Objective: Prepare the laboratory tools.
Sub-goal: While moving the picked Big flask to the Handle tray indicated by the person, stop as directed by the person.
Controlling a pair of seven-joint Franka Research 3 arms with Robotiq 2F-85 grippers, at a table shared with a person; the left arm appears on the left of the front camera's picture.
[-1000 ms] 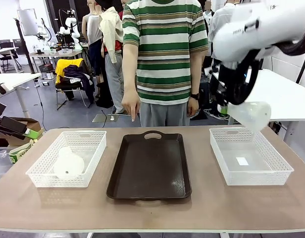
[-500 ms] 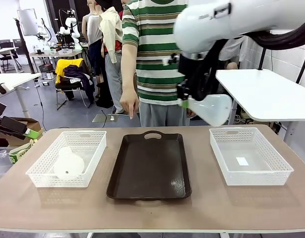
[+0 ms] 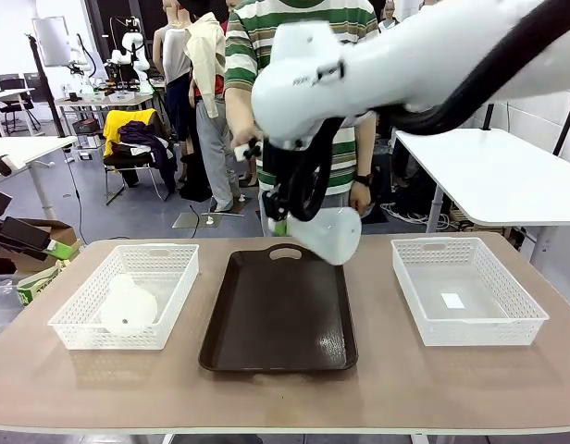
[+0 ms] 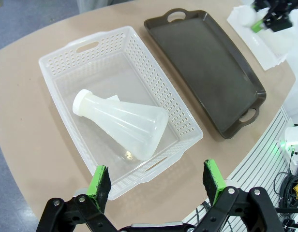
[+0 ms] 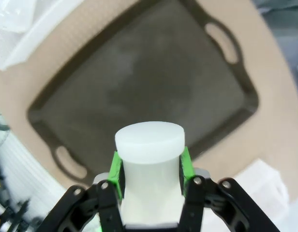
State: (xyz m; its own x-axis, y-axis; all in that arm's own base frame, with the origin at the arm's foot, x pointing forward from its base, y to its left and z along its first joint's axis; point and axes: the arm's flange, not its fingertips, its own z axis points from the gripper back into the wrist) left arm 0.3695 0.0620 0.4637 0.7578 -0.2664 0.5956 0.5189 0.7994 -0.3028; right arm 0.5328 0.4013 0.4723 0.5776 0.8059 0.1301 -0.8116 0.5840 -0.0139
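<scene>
Across the table (image 3: 433,379), the right gripper (image 3: 281,222) pinches one flask (image 3: 329,236) by its neck, tilted above the far edge of the dark tray (image 3: 276,324); setting it down looks the step in hand, needing it turned upright and lowered. The left gripper (image 4: 157,186) hovers spread wide, empty, off to the left of the second flask (image 4: 122,123) lying in the left-edge basket (image 4: 57,63).

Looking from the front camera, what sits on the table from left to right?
A white mesh basket with a flask lying in it → dark brown tray, a second flask held above its far end by the right gripper → another white mesh basket.
</scene>
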